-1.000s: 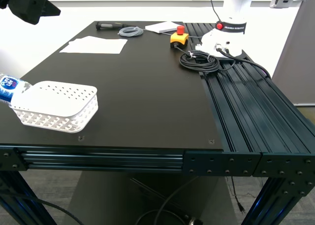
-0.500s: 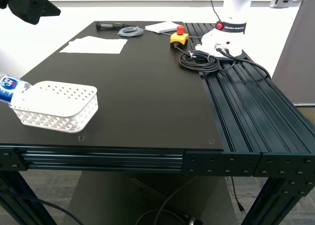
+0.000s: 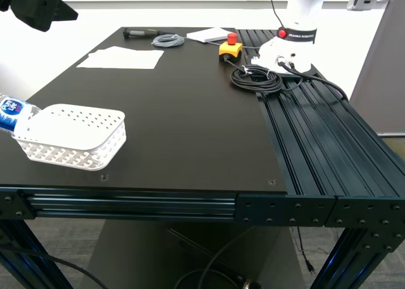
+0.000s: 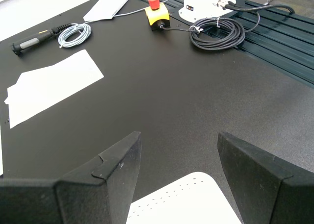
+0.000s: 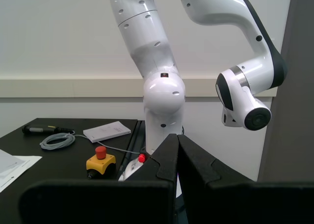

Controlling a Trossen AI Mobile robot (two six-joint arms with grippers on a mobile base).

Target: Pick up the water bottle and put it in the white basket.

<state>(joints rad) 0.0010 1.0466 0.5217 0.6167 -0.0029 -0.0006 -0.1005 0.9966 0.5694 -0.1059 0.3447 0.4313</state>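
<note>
Clear ribbed water bottle (image 3: 10,114) leans against our lattice-sided white basket (image 3: 71,136) at the exterior view's left; my first gripper (image 4: 177,158) gapes above the basket, my second gripper (image 5: 177,155) pinched together

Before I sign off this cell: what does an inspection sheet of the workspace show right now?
Surface: black table, bare in the middle.
Job's things: water bottle lying beside the white basket, touching it; basket holds nothing.
Clutter: paper sheets, yellow stop button, black-handled tool, white booklet.
Grippers: my first gripper jaws open above basket; my second gripper jaws shut, empty.
Cables: black coil, grey coil.
Surroundings: white robot arm, another robot.
</note>
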